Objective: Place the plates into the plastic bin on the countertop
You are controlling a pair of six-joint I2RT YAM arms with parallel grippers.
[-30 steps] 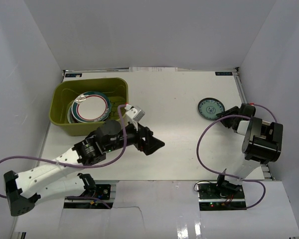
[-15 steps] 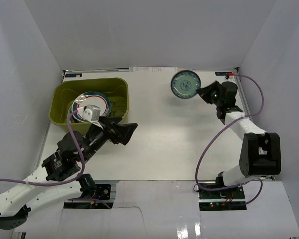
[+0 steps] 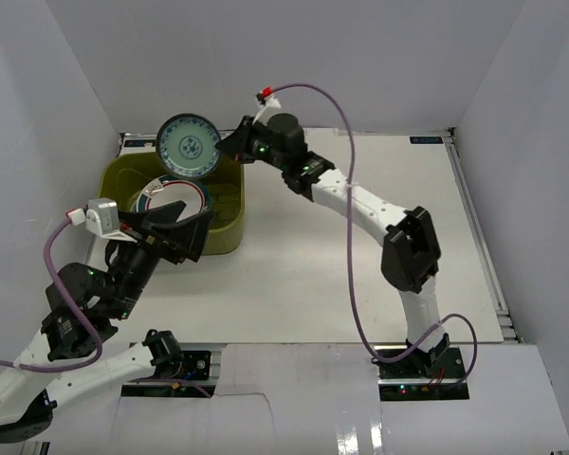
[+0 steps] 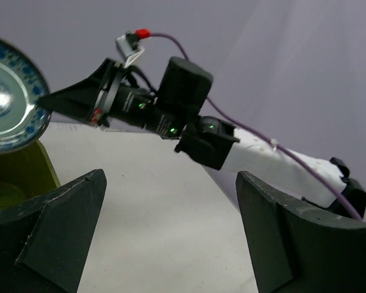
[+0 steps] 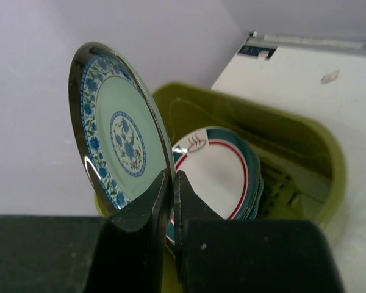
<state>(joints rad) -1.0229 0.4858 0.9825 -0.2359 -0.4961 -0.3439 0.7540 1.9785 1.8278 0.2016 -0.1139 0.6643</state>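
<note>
My right gripper (image 3: 229,150) is shut on the rim of the small teal plate (image 3: 188,146) and holds it on edge above the far side of the olive-green plastic bin (image 3: 226,239). In the right wrist view the small teal plate (image 5: 119,146) stands in my gripper (image 5: 172,180) over the bin (image 5: 305,146). A stack of plates (image 3: 174,204) lies in the bin, topped by the white plate with teal-red rim (image 5: 216,174). My left gripper (image 3: 185,232) is open and empty, raised near the bin's near right side. The left wrist view shows the held plate (image 4: 9,101) and the right arm (image 4: 183,101).
The white countertop (image 3: 360,275) stretches right of the bin. White walls enclose the back and both sides. The right arm (image 3: 360,204) reaches diagonally across the countertop. A purple cable (image 3: 346,114) loops above it.
My right arm has carried the small teal plate leftward from the back middle to above the bin. My left gripper has drawn back to the left, off the countertop's middle.
</note>
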